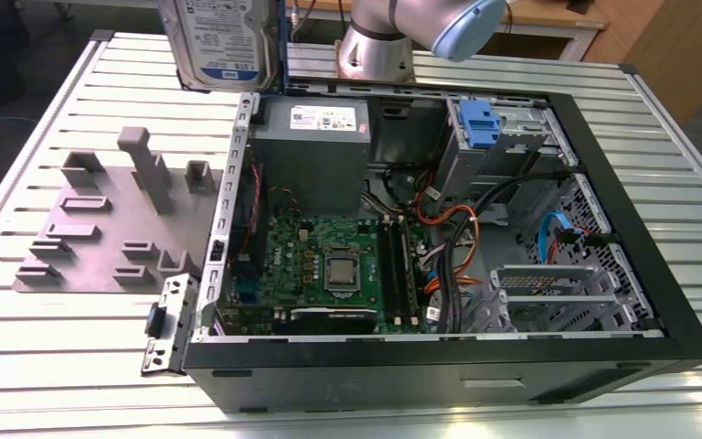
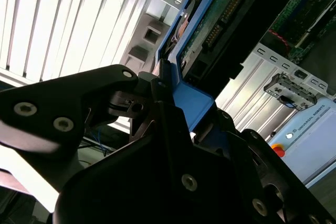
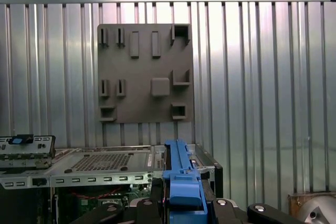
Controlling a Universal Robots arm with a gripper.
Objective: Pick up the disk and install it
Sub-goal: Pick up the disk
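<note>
The black two-fingered gripper (image 2: 164,86) is clamped tight on the disk (image 1: 219,41). In the second wrist view its jaws press both sides of the blue carrier frame (image 2: 191,100) with no gap showing. The flat silver-metal hard drive stands on edge in the air. Its white-and-blue label faces the exterior camera, above the table's far edge and just beyond the case's far corner on the exterior view's left.

The slatted aluminium table (image 1: 70,366) is ribbed and shiny. Toward its edge on the exterior view's left lies a matt grey plastic fixture plate (image 1: 95,233) with raised blocks and square pockets, and bare slats run all round it. Just beside the plate is the open black metal computer case (image 1: 643,274), lying on its side. Inside the case, from left to right:
- a grey metal box with a white sticker (image 1: 314,151) at the far wall
- a green circuit board (image 1: 326,265) nearer the front
- a bare blue plastic bracket (image 1: 479,123) by the perforated steel drive cages

The smooth silver arm (image 1: 382,41) rises behind the case's far wall. The space above the case's open side is free.
</note>
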